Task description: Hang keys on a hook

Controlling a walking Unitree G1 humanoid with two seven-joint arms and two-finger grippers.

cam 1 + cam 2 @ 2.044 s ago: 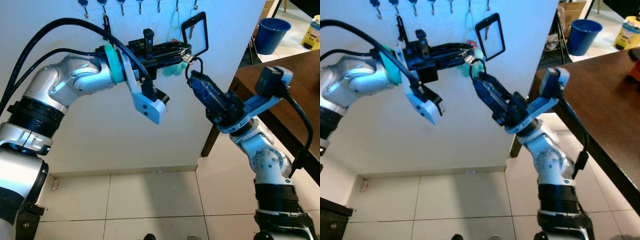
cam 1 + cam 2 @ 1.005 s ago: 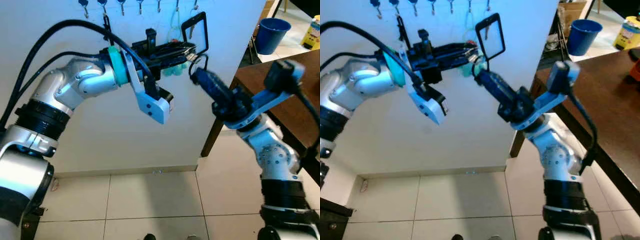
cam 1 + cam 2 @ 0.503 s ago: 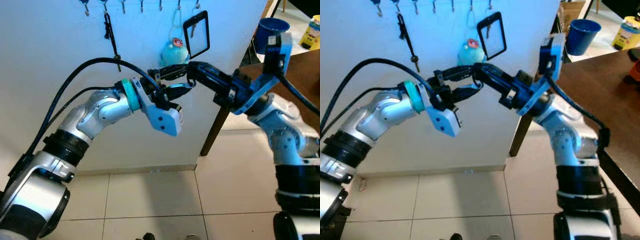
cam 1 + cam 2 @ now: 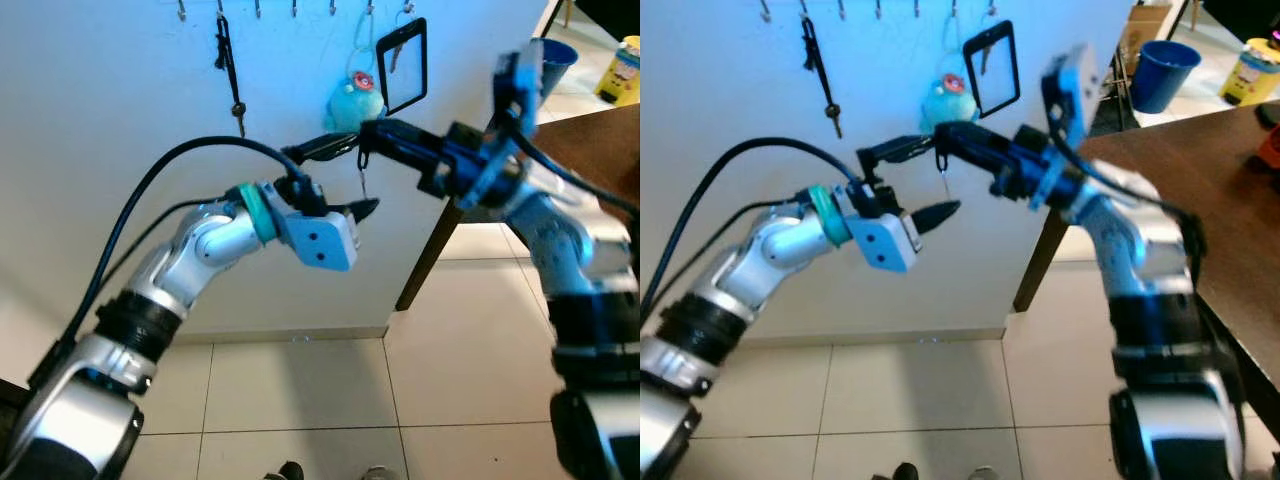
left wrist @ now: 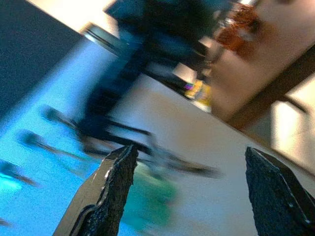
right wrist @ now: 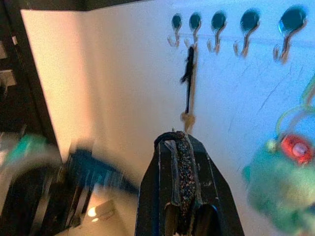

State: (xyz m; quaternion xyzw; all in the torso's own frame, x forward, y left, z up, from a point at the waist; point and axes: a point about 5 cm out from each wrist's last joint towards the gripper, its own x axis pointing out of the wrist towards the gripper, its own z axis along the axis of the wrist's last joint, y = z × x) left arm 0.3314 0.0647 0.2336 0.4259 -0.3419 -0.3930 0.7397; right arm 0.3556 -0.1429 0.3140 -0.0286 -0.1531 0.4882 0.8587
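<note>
Left eye view: right pincer (image 4: 365, 130) is clamped on the keys (image 4: 362, 172), fingers pressed together, one key dangling straight down from its tip. In the right wrist view the fingers (image 6: 183, 162) sit tight together, pointing at the wall with the row of hooks (image 6: 231, 32) ahead. Left pincer (image 4: 350, 180) is spread wide apart, upper finger just beside the right pincer's tip, lower finger below and beside the hanging key; left wrist view is blurred, its two fingertips (image 5: 110, 182) well apart. A teal plush keychain (image 4: 350, 95) and a black-framed tag (image 4: 403, 62) hang on the wall just behind and above the right pincer; a black strap (image 4: 228, 70) hangs on a hook farther toward the left arm's side. Versus half a second ago, the left pincer is still open, the keys still hang from the right pincer alone, and the left arm has dropped lower.
</note>
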